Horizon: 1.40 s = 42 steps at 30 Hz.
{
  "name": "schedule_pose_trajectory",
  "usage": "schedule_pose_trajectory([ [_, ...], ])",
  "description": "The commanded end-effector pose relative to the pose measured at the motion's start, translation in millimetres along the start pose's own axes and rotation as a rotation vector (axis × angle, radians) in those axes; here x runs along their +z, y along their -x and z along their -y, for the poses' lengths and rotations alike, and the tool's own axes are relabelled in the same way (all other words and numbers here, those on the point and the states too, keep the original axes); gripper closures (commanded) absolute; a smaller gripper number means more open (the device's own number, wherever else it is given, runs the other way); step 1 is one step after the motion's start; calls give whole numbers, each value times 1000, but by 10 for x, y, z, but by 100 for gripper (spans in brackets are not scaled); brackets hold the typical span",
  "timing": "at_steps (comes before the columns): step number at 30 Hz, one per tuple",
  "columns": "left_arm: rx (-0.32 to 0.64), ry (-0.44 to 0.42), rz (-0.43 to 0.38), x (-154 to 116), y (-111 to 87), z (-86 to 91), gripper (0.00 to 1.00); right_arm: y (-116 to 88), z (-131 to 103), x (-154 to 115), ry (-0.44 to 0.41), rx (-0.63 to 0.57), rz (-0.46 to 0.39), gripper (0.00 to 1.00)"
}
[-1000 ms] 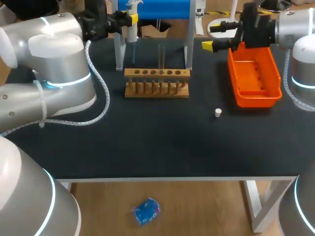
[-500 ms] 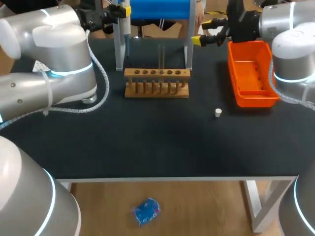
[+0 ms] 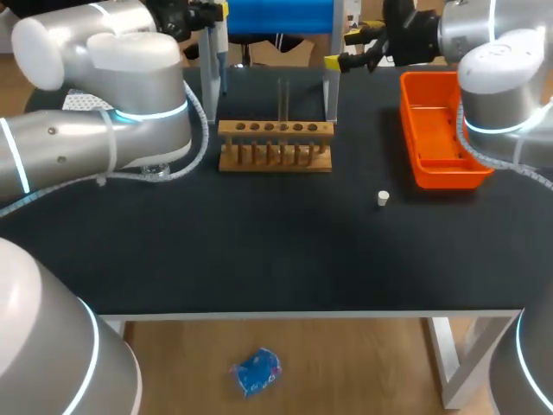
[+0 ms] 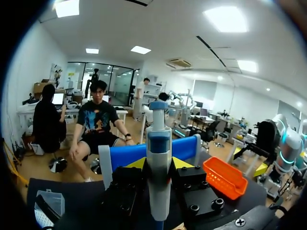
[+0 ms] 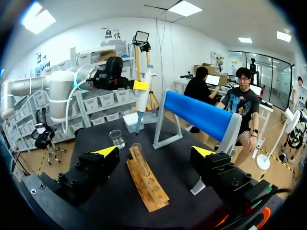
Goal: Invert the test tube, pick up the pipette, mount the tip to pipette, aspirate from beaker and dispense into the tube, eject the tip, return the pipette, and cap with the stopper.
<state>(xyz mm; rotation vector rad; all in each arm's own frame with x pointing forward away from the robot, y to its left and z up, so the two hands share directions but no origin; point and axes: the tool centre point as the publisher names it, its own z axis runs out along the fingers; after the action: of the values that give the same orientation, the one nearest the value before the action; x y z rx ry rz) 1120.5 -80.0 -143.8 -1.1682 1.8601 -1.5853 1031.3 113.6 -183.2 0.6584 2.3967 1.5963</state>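
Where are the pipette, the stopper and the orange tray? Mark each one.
pipette (image 4: pixel 159 167), left wrist view, on its white body.
stopper (image 3: pixel 383 198), head view, on its top.
orange tray (image 3: pixel 445 180), head view, on its near wall.

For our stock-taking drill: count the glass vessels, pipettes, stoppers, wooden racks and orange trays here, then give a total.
glass vessels: 2, the tube and the beaker
pipette: 1
stopper: 1
rack: 1
tray: 1
total: 6
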Motion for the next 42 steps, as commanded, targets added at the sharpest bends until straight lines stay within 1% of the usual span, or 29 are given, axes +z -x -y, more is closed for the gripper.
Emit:
schedule_pose_trajectory([
  [1, -9, 35, 38, 92, -25, 48, 100, 1, 0, -8, -2, 0, -1, 0],
  [7, -24, 66, 84, 123, 51, 17, 100, 1, 0, -8, -2, 0, -1, 0],
  [11, -29, 71, 102, 152, 97, 5, 100, 1, 0, -8, -2, 0, -1, 0],
  [14, -28, 76, 117, 179, 130, 0, 100, 20, -20, 64, -18, -11, 3, 0],
  [21, -26, 85, 155, 262, 207, 7, 100, 41, -47, 194, -25, -9, 0, 0],
  [27, -28, 98, 183, 321, 260, 38, 100, 41, -47, 194, -25, -9, 0, 0],
  [34, -48, 113, 203, 408, 310, -11, 100, 41, -47, 194, -25, -9, 0, 0],
  [42, -49, 122, 225, 448, 348, -11, 100, 41, -47, 194, -25, -9, 0, 0],
])
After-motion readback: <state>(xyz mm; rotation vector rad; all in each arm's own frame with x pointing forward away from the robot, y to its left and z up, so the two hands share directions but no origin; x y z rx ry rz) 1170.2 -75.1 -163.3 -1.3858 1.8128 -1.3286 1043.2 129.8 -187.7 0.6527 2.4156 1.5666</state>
